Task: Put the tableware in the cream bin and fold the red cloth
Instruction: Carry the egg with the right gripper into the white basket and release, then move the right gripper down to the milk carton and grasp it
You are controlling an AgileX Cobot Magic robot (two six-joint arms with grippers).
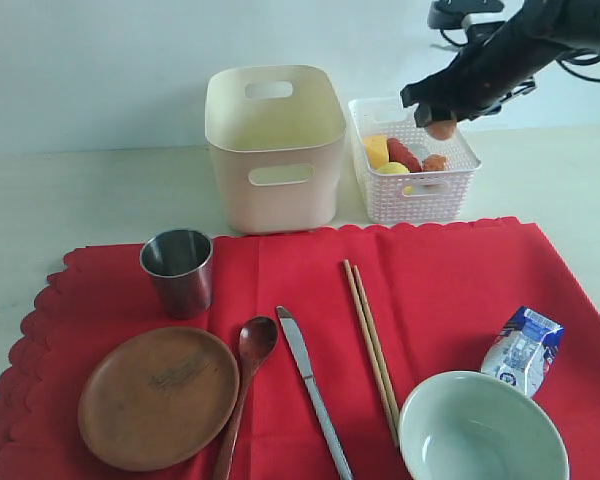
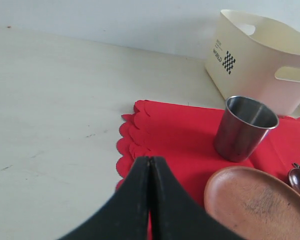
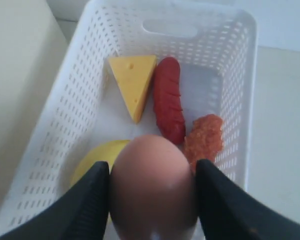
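The red cloth lies spread flat on the table. On it sit a steel cup, a round wooden plate, a wooden spoon, a silver knife, wooden chopsticks and a pale bowl. The cream bin stands behind the cloth. My right gripper hangs over the white lattice basket, shut on a brown egg. My left gripper is shut and empty, held short of the cloth's scalloped edge, the cup and plate.
The basket holds a cheese wedge, a red sausage, a lemon and a crumbed orange piece. A milk carton lies on the cloth at the right, beside the bowl.
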